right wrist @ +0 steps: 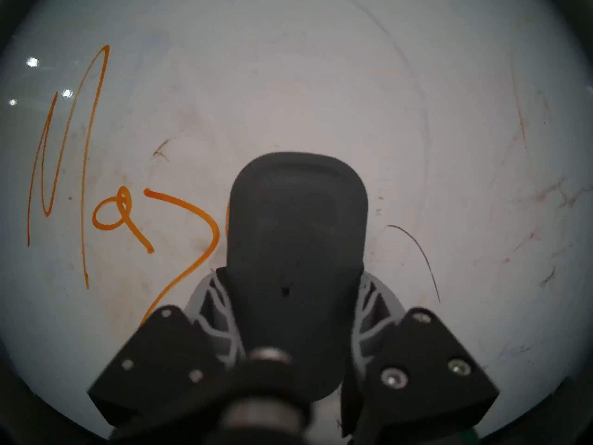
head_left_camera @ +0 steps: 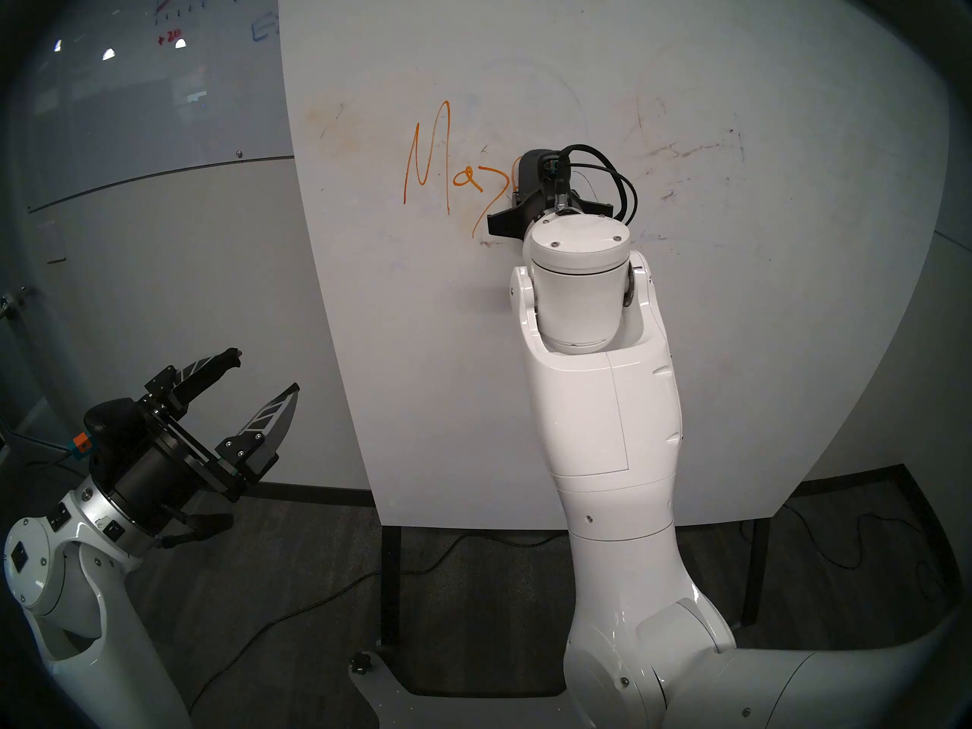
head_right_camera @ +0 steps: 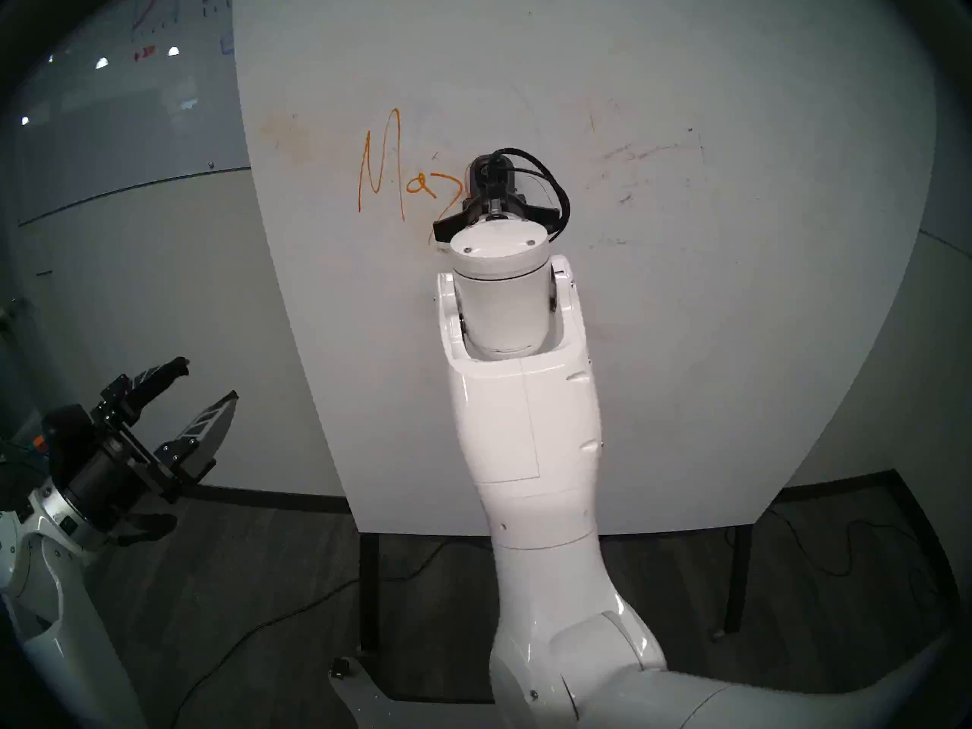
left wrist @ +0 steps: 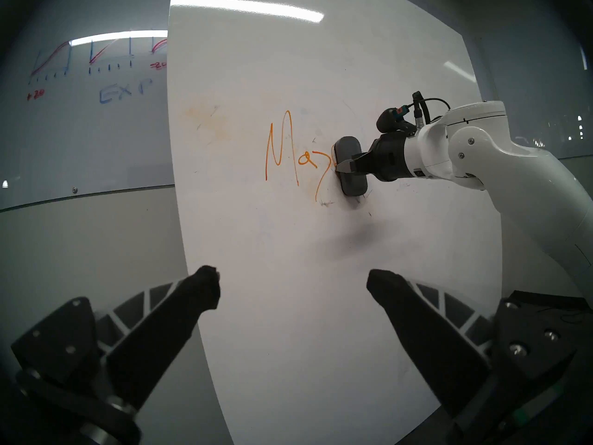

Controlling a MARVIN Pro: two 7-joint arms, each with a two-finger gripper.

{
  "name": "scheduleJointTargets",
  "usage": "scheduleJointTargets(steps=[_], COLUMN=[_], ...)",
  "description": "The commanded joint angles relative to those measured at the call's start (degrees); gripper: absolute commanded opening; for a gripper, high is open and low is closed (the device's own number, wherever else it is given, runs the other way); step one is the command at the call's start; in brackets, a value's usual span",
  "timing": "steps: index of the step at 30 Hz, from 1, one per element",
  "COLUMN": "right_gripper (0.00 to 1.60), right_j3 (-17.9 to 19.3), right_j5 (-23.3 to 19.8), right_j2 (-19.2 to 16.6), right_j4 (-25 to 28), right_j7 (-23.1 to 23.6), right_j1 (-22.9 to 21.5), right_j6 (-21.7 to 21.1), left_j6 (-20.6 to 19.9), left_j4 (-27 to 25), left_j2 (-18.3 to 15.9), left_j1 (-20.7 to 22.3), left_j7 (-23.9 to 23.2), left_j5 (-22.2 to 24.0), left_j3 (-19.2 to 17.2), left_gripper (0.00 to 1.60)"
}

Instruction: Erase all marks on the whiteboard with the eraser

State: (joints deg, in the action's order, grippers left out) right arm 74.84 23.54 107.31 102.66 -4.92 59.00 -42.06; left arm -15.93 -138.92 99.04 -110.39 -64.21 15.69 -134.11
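Note:
The whiteboard (head_left_camera: 684,81) stands upright in front of me. Orange letters (head_left_camera: 428,160) reading "Maz" show on it, and their right end is hidden behind my right wrist. Faint dark strokes (head_left_camera: 684,152) lie to the right and a brownish smudge (head_left_camera: 336,128) to the left. My right gripper (left wrist: 348,166) is shut on the dark grey eraser (left wrist: 349,165), pressed upright against the board just right of the "z" (right wrist: 192,216). The eraser (right wrist: 296,242) fills the right wrist view's middle. My left gripper (head_left_camera: 263,371) is open and empty, low at the left, off the board.
A glossy glass board with red and blue graph drawings (left wrist: 96,68) hangs on the wall to the left. The whiteboard's black legs (head_left_camera: 390,580) stand on dark carpet with cables (head_left_camera: 294,612) lying across it. A thin dark curved line (right wrist: 417,255) is right of the eraser.

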Motion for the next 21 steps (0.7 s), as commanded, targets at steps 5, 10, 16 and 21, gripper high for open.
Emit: scheduleJointTargets(steps=[5, 10, 16, 21], right_gripper=[0.0, 0.0, 0.0, 0.0], right_j3=[-3.3, -4.2, -5.4, -7.1], right_j5=[-0.4, -0.7, -1.6, -2.7], right_j2=[2.1, 2.4, 2.5, 2.2], right_j4=[-2.0, -2.4, -2.8, -2.9], right_j7=[-0.7, -1.3, -2.1, -2.9], right_j1=[-2.3, -2.6, -2.8, -2.6], right_j6=[0.9, 0.8, 0.6, 0.3], left_j6=[-0.1, -0.1, -0.1, -0.1], left_j4=[-1.1, -1.1, -1.1, -1.1], left_j2=[-0.1, -0.1, -0.1, -0.1], left_j1=[0.0, 0.0, 0.0, 0.0], left_j7=[0.1, 0.1, 0.1, 0.1], left_j5=[0.5, 0.5, 0.5, 0.5], left_j3=[0.1, 0.1, 0.1, 0.1], left_gripper=[1.6, 1.6, 1.6, 1.6])
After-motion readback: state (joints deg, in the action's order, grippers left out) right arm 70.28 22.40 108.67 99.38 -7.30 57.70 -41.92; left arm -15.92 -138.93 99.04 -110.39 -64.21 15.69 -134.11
